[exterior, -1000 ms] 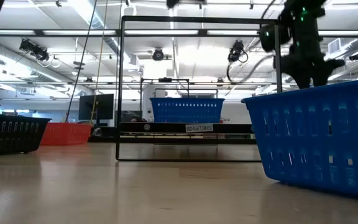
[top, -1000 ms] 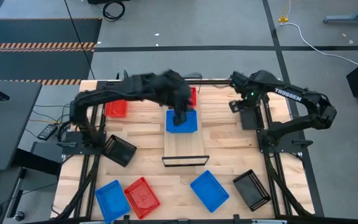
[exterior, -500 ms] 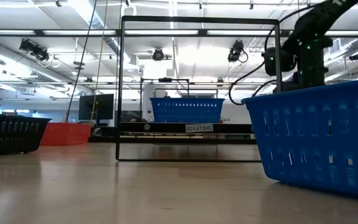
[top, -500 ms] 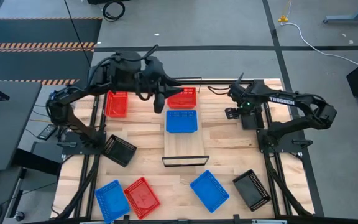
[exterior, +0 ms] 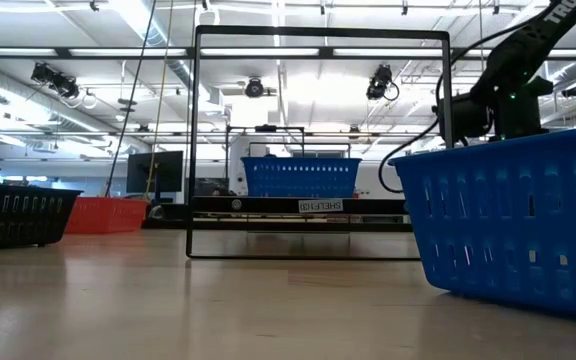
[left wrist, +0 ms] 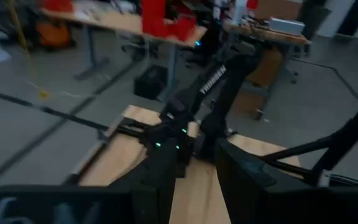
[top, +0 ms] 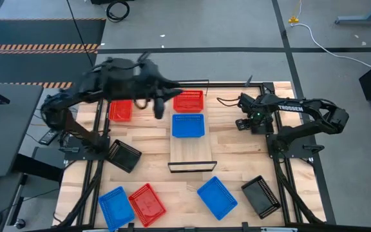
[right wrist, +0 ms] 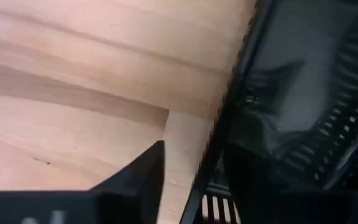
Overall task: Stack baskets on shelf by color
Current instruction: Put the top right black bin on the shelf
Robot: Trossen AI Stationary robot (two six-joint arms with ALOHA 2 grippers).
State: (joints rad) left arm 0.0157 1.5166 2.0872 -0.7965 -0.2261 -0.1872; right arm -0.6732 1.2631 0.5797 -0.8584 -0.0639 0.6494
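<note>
At the right gripper (right wrist: 192, 155): low over the tabletop (right wrist: 73, 93), with the rim of a black basket (right wrist: 303, 93) running between its two dark tips. Whether it has pinched that rim yet, I cannot tell.
Handling, black basket: probably light, thin plastic with open mesh walls. The walls are likely stiff enough to lift by, though springy under a hard squeeze.
Where to hold: the top of a side wall, one tip inside and one outside. The smooth rim may slip, and an off-centre hold would let the tray tilt.
Beside the right gripper, toward the table's middle: the shelf (top: 190, 153), a narrow light board, with a red basket sitting on its far end and one blue basket in front of it.
Left gripper (left wrist: 194, 163): raised above the table, just beside that blue basket, tips apart and carrying nothing.
Close to the left gripper: a red basket (top: 189, 100) on the shelf's far end, and another red basket (top: 121, 109) on its other side.
Well away from both grippers, along the near edge: a second black basket (top: 124, 156), two blue ones, one red, and another black one, all loose on the wood.
Hidden or unclear: most of the black basket lies under the right arm when seen from above. The left gripper is blurred there. The level view is blocked on one side by a close blue basket (exterior: 508, 220).
</note>
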